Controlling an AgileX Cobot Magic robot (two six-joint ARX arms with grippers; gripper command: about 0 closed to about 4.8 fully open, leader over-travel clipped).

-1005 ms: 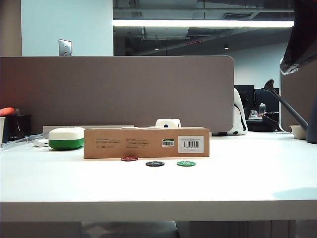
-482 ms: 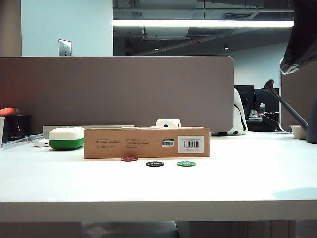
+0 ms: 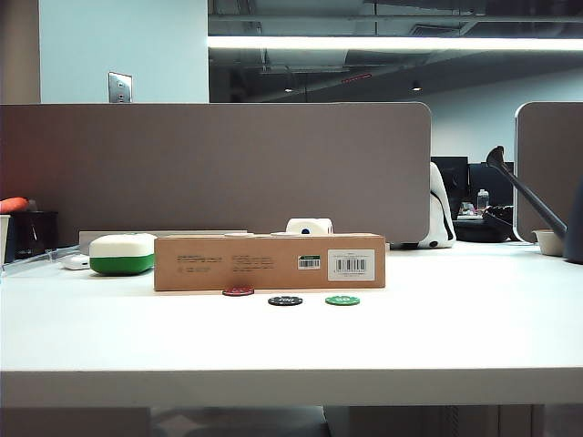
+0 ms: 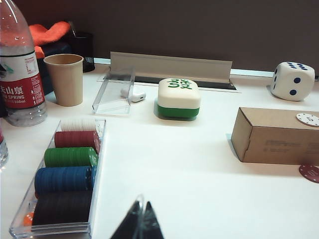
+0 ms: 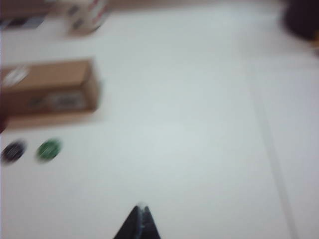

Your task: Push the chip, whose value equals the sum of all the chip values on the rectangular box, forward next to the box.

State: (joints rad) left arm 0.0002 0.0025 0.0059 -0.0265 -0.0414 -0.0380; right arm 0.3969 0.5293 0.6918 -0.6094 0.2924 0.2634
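The dark-red chip point(image 3: 238, 291) lies flat on the white table, right against the front of the long brown rectangular box point(image 3: 269, 262); the left wrist view catches the chip point(image 4: 310, 173) at the frame's edge by the box point(image 4: 279, 137). A white chip point(image 4: 307, 119) rests on top of the box. My left gripper point(image 4: 140, 206) is shut and empty, over bare table well away from the box. My right gripper point(image 5: 140, 209) is shut and empty too, far from the box point(image 5: 47, 92) in its blurred view. Neither gripper shows in the exterior view.
A black chip point(image 3: 285, 300) and a green chip point(image 3: 342, 300) lie in front of the box. Behind it are a white-and-green case point(image 3: 122, 254) and a dice point(image 3: 309, 226). A clear tray point(image 4: 50, 230) of chip stacks, a paper cup point(image 4: 65, 78) and a water bottle point(image 4: 20, 64) stand on the left.
The dark arm part at the exterior view's top right has left the frame. The chips and the box have not moved.
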